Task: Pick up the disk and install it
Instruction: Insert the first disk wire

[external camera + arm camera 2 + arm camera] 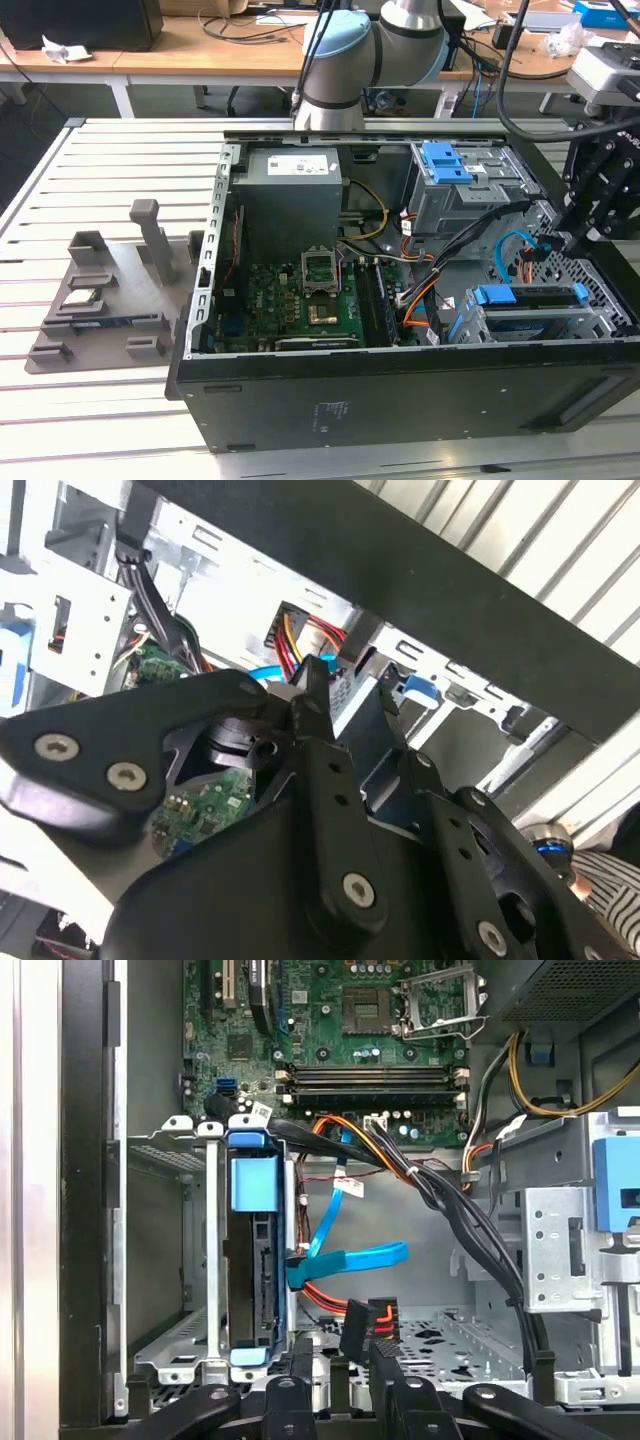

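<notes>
End effector poised over the open computer case, disk seated in its cage.

In the exterior view the black end effector (583,238) hangs at 3 o'clock over the computer case (400,400) on the slatted tabletop (100,420). The disk (530,297), in its blue carrier, sits in the drive cage at about 4 o'clock inside the case; in the first wrist view the disk (252,1250) stands edge-on in the cage. Whether the fingers are apart or together, I cannot tell. The motherboard (300,295) lies at centre.

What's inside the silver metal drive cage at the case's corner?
In the silver metal drive cage sits the disk in its blue carrier, edge-on. A blue flat cable meets its side. The disk's label face is hidden by the cage wall.
</notes>
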Robot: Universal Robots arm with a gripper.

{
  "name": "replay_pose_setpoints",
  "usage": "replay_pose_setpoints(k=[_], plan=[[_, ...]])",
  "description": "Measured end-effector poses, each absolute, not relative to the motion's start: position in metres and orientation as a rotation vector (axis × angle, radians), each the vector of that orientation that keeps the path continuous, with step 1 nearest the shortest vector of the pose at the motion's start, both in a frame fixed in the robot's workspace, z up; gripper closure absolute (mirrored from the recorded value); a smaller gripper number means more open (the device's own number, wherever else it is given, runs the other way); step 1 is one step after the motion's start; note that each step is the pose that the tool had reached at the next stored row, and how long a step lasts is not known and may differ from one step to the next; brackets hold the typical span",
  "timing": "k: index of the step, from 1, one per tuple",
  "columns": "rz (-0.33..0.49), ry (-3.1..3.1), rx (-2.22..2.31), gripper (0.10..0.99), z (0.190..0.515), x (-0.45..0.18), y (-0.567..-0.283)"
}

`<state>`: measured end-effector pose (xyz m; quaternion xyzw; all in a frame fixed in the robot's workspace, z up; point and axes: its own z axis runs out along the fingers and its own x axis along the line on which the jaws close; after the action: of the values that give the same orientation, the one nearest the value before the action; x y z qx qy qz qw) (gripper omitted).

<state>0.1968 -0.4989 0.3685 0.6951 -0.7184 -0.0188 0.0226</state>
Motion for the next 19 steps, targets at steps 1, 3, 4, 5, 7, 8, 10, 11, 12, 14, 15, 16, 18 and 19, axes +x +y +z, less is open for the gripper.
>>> replay_pose_setpoints(k=[1,3,4,5,7,8,10,11,12,14,15,16,18,19], plan=[[-0.057,-2.224,2.152,0.725,0.368,0.196,-0.497],[-0.052,-2.222,2.150,0.725,0.367,0.195,-0.494],[-0.049,-2.221,2.148,0.725,0.366,0.194,-0.494],[-0.044,-2.220,2.146,0.725,0.365,0.193,-0.494],[-0.034,-2.215,2.141,0.725,0.360,0.190,-0.493],[-0.032,-2.214,2.141,0.725,0.358,0.190,-0.493],[-0.031,-2.214,2.141,0.725,0.356,0.189,-0.493],[-0.031,-2.214,2.140,0.725,0.356,0.189,-0.493],[-0.031,-2.214,2.140,0.725,0.356,0.189,-0.493],[-0.031,-2.214,2.140,0.725,0.355,0.189,-0.493],[-0.030,-2.214,2.140,0.725,0.355,0.189,-0.493],[-0.030,-2.214,2.140,0.725,0.355,0.189,-0.493],[-0.030,-2.214,2.140,0.867,0.355,0.189,-0.493],[-0.030,-2.213,2.140,0.918,0.355,0.189,-0.493]])
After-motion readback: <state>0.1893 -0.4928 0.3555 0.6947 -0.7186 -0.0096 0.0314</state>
